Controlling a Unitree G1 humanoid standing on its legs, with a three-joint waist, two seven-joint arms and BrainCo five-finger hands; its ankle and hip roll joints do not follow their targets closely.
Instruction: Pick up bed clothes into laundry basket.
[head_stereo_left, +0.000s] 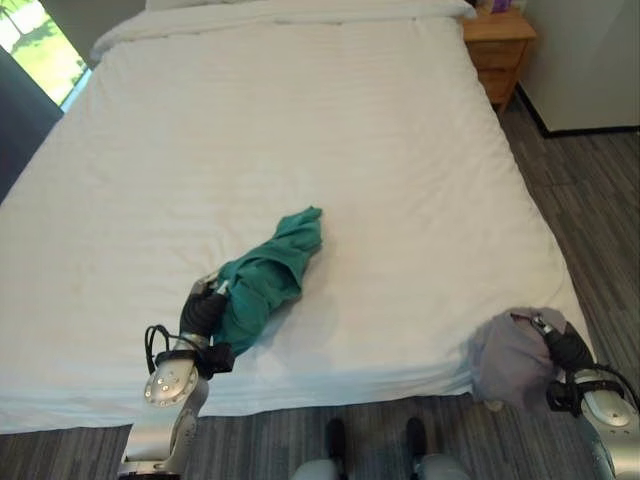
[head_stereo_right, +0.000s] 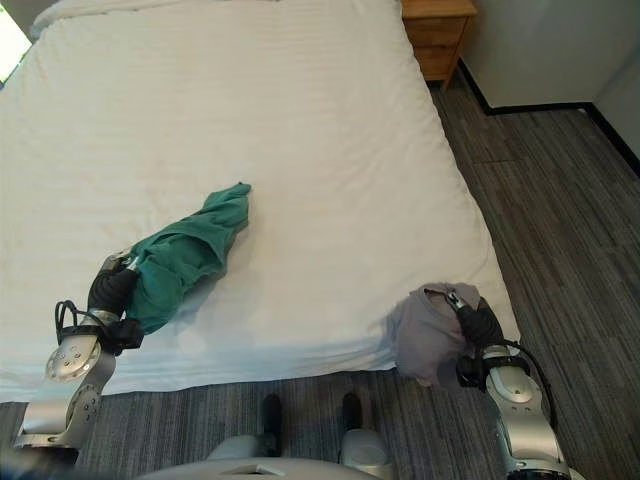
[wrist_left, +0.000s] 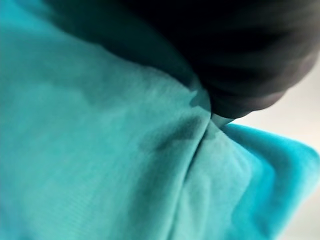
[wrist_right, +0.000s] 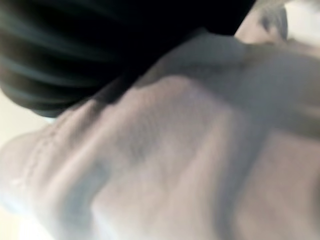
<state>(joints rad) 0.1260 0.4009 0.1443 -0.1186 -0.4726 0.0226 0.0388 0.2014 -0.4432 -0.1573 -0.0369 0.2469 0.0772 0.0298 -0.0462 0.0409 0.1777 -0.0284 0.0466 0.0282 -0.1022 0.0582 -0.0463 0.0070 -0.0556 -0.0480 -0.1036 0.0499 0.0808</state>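
Note:
A teal garment (head_stereo_left: 270, 270) is held up bunched in a long roll above the white bed (head_stereo_left: 300, 120), near its front edge. My left hand (head_stereo_left: 203, 312) is shut on its near end, and teal cloth (wrist_left: 100, 150) drapes over the hand's dark cover. At the bed's front right corner, a grey-mauve garment (head_stereo_left: 510, 355) hangs in a bundle off the mattress edge. My right hand (head_stereo_left: 565, 348) is shut on that bundle (wrist_right: 175, 165) from the right, with a silver finger lying across its top.
A wooden nightstand (head_stereo_left: 498, 45) stands at the bed's far right corner, with a white wall (head_stereo_left: 590, 60) beside it. Grey plank floor (head_stereo_right: 560, 200) runs along the bed's right side and front. A window (head_stereo_left: 35, 45) shows at the far left.

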